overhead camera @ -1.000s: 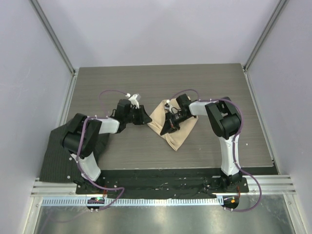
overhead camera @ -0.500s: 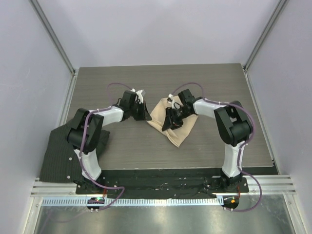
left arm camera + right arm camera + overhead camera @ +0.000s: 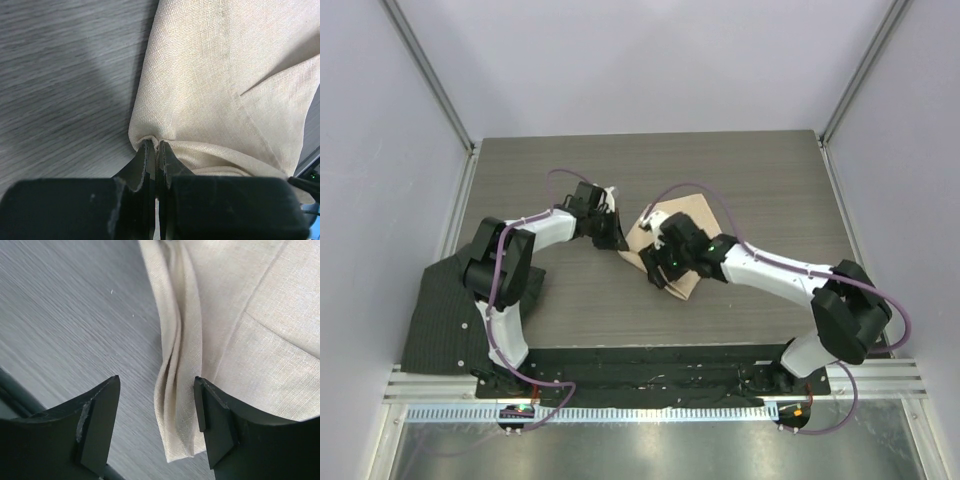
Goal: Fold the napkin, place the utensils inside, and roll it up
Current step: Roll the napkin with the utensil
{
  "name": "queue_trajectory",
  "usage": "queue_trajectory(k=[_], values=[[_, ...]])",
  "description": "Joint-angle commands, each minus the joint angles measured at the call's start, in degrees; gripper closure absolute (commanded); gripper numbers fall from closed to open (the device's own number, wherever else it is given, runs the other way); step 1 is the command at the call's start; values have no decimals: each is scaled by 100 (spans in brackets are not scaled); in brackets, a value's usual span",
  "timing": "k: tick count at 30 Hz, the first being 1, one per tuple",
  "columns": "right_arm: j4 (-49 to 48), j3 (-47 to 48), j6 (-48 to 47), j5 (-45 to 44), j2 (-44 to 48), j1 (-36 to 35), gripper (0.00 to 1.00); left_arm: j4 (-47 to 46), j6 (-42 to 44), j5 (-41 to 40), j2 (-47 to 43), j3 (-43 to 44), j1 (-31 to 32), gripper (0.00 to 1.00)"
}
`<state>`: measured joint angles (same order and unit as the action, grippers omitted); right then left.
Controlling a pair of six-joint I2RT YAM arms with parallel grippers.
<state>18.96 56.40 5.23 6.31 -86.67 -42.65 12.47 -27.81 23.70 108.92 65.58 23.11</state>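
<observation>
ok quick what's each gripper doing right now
left gripper: closed, pinching the napkin at its rolled end
right gripper: open, straddling the napkin's folded edge, holding nothing

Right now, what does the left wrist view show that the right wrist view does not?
Only the left wrist view: the left hand shut, pinching a small bunch of cloth at the edge of the napkin.
Only the right wrist view: the right hand open, with a pleated, folded napkin edge showing between its fingers.
Both: the beige napkin lying on the grey wood-grain table.
</observation>
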Motion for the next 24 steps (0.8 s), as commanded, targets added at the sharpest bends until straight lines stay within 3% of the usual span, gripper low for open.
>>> queue_trajectory(k=[1, 6, 12, 24], values=[[-401, -287, -497, -2079, 186, -611, 31, 405, 127, 82, -11, 104, -35, 100], [-534, -489, -743, -3151, 212, -1366, 31, 432, 118, 73, -29, 104, -35, 100], [-455, -525, -822, -3750, -147, -1938, 35, 458, 101, 73, -64, 121, -26, 100], [-165, -393, -532, -4375, -982, -2133, 52, 528, 92, 99, -108, 165, -26, 100]])
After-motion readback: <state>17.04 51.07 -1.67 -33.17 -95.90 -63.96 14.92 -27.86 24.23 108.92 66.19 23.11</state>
